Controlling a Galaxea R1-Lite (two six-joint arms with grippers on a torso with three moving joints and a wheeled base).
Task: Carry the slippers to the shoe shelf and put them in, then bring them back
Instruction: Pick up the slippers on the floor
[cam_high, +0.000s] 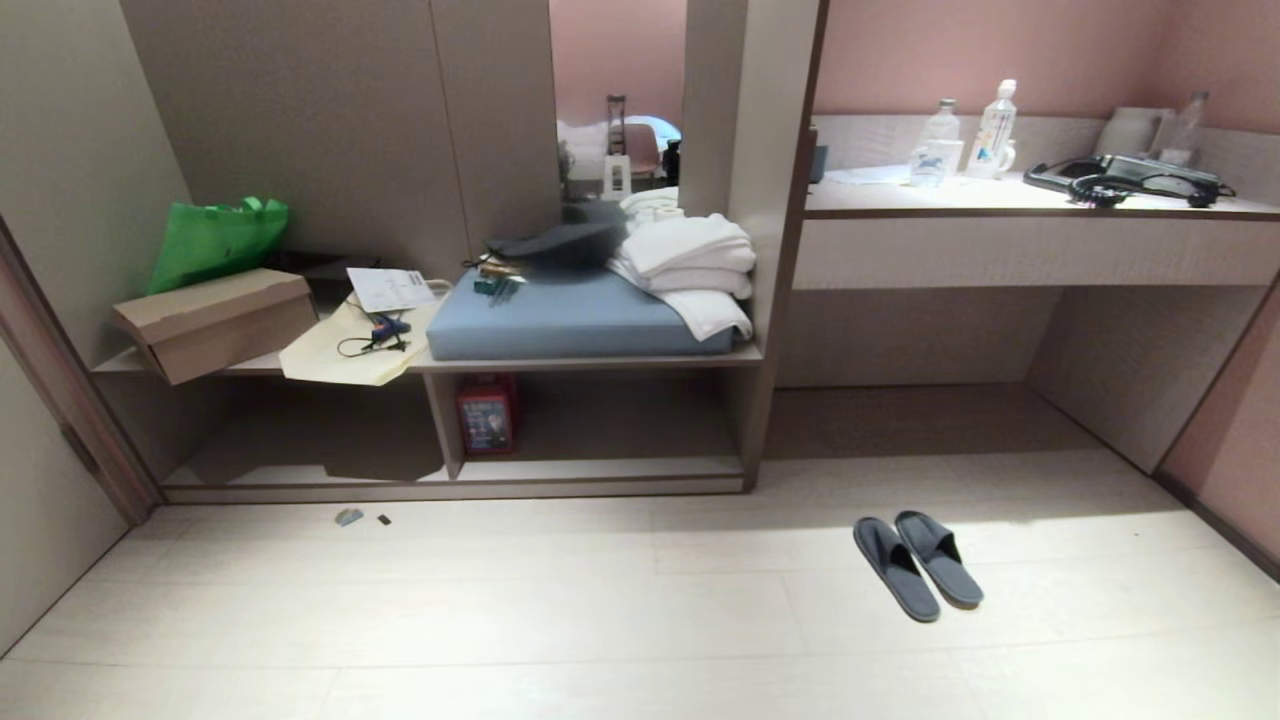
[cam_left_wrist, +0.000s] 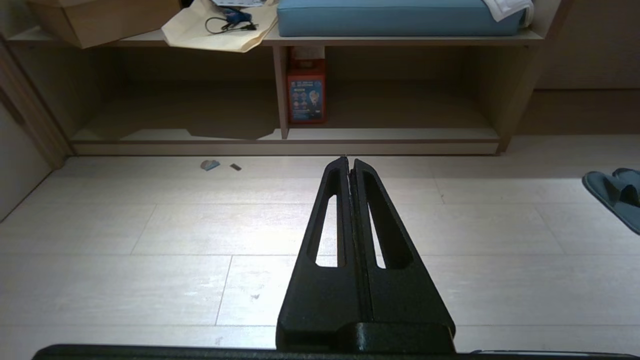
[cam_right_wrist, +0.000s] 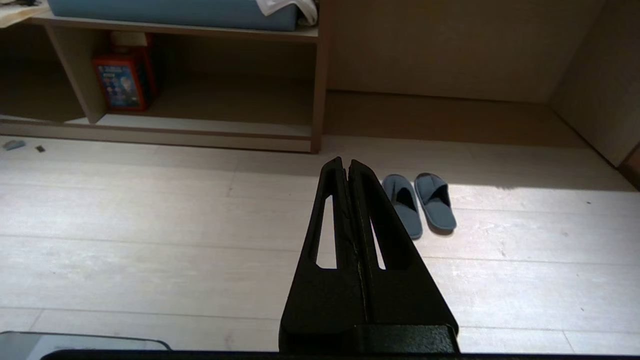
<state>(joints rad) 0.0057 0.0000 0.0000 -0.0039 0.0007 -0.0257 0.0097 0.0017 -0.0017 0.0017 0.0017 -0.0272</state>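
Observation:
The slippers (cam_high: 917, 565), a dark grey-blue pair, lie side by side on the pale floor to the right, toes toward the wall; they also show as slippers (cam_right_wrist: 420, 202) and at the edge as slippers (cam_left_wrist: 615, 195). The shoe shelf (cam_high: 600, 468) is the low taupe cubby with a pale base board and a divider, left of the slippers; shoe shelf (cam_left_wrist: 380, 134), shoe shelf (cam_right_wrist: 200, 126). My left gripper (cam_left_wrist: 349, 161) is shut and empty above the floor before the shelf. My right gripper (cam_right_wrist: 345, 162) is shut and empty, short of the slippers. Neither arm shows in the head view.
A red box (cam_high: 486, 416) stands in the cubby by the divider. Above lie a blue cushion (cam_high: 570, 315), white towels (cam_high: 690, 270), a dark cap (cam_high: 560, 243), a cardboard box (cam_high: 215, 322) and a green bag (cam_high: 215, 240). A desk counter (cam_high: 1030, 245) with bottles is at right. Small scraps (cam_high: 350, 517) lie on the floor.

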